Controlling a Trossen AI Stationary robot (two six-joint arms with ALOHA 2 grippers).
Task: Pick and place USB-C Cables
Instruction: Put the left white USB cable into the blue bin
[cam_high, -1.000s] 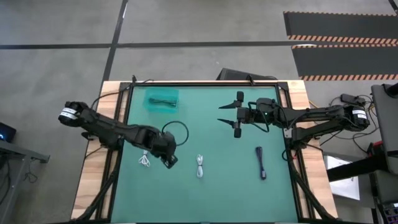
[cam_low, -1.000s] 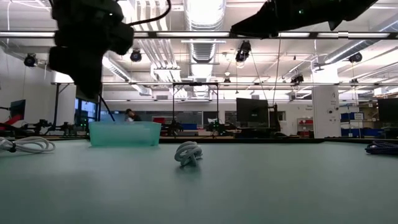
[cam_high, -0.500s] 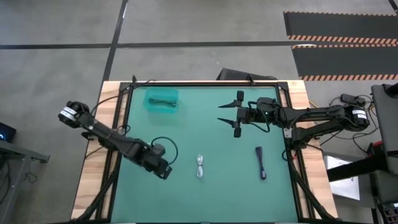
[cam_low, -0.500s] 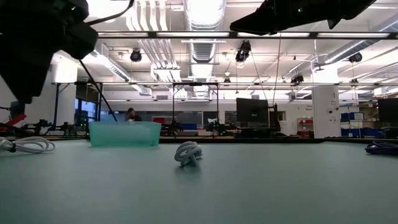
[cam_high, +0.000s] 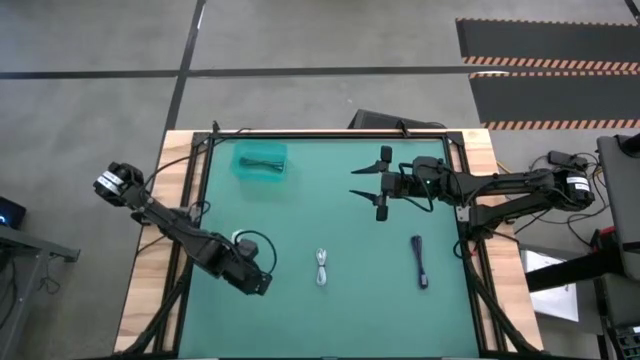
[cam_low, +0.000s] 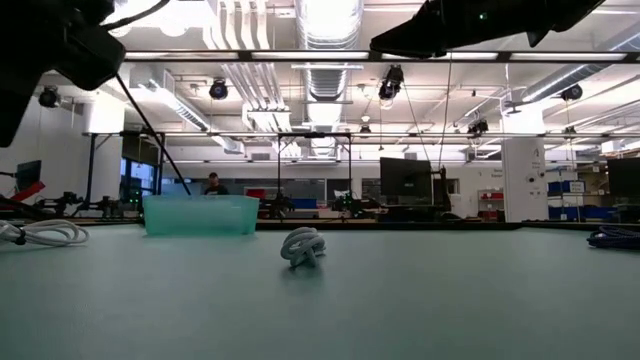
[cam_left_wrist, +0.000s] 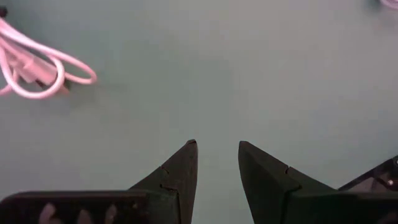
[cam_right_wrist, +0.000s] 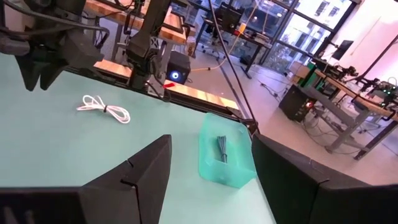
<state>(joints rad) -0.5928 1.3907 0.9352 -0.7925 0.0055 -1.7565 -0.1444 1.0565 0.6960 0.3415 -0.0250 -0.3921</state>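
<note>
Table (cam_high: 340, 300): green mat top, pale wood edging along both sides. Teal bin (cam_high: 261, 161) sits on mat toward far left corner; a grey-teal cable (cam_right_wrist: 223, 147) lies inside it. White cable bundle (cam_high: 321, 267) on mat near the middle of the near half. Black cable bundle (cam_high: 419, 259) to its right, well apart. Second white cable (cam_left_wrist: 34, 70) on the left; in the overhead view probably mostly hidden under the arm.

Setting: robotics lab, open hall
Ceiling: exposed ducts (cam_low: 322, 40), strip lights
Background: workbenches, monitors (cam_low: 404, 178)
Floor: grey concrete, hazard-striped mats (cam_high: 545, 62)
</note>
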